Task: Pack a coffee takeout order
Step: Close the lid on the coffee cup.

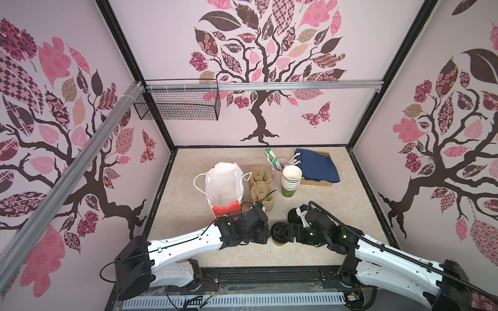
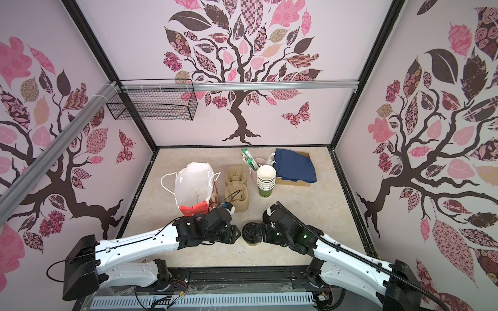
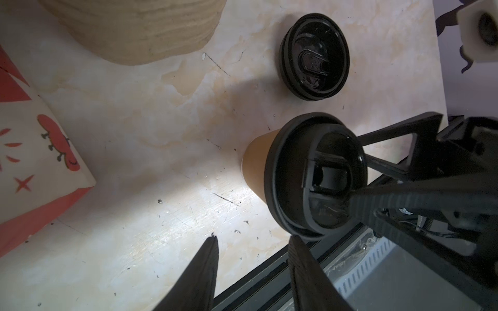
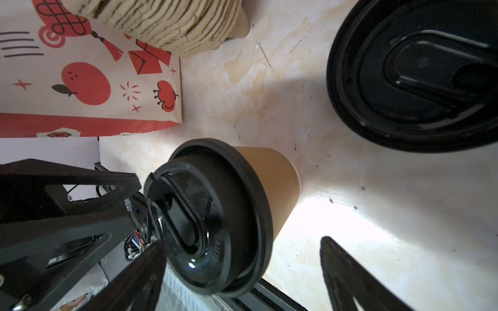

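Note:
The brown paper cup [image 3: 256, 164] with its black lid [image 1: 279, 233] stands upright near the table's front edge, between my two arms. My right gripper [image 4: 242, 239] is open and straddles the lid [image 4: 215, 215]; one fingertip overlaps the rim and the other stands clear of the cup. My left gripper [image 3: 253, 238] is open beside the cup with nothing between its fingers, one tip just under the lid rim. The tan pulp carrier [image 1: 260, 185] sits on a stack behind my left arm. Navy napkins [image 1: 318, 165] lie on a cardboard box at the back right.
A loose black lid [image 3: 315, 56] lies on the table just behind the cup. An open white and red paper bag [image 1: 223, 185] stands left of the carriers. A stack of lidless cups [image 1: 291, 177] and a pink cup of straws [image 1: 277, 167] stand further back.

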Available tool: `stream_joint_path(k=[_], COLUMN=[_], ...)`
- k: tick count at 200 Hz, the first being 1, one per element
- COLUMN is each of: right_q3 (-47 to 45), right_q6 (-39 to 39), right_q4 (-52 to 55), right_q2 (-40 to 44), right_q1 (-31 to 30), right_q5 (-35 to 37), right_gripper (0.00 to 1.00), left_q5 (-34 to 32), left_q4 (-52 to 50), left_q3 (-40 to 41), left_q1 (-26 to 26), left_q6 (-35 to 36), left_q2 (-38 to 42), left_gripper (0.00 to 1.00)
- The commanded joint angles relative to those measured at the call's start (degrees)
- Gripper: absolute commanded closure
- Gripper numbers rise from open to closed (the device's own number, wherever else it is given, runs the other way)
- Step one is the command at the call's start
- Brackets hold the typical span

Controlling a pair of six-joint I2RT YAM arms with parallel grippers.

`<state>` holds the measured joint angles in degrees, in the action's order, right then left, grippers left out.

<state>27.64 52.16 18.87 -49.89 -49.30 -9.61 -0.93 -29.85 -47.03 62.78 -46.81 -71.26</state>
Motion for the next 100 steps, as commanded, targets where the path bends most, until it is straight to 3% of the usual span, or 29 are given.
stream_joint_path(k=[1, 100], right_q3=[0.1, 0.1], right_q6=[0.3, 0.8], right_q4=[0.6, 2.8], right_q2=[0.8, -0.7], right_q1=[0.2, 0.3], right_q5=[0.9, 4.6], right_gripper=[0.09, 0.1], left_q5=[0.4, 2.6], left_q4=[1.8, 5.6], left_q3=[0.6, 2.6], left_q1=[-0.1, -0.9], left_q6=[-0.4, -0.4], left_q2=[-1.2, -5.0], left_gripper=[0.53, 0.56])
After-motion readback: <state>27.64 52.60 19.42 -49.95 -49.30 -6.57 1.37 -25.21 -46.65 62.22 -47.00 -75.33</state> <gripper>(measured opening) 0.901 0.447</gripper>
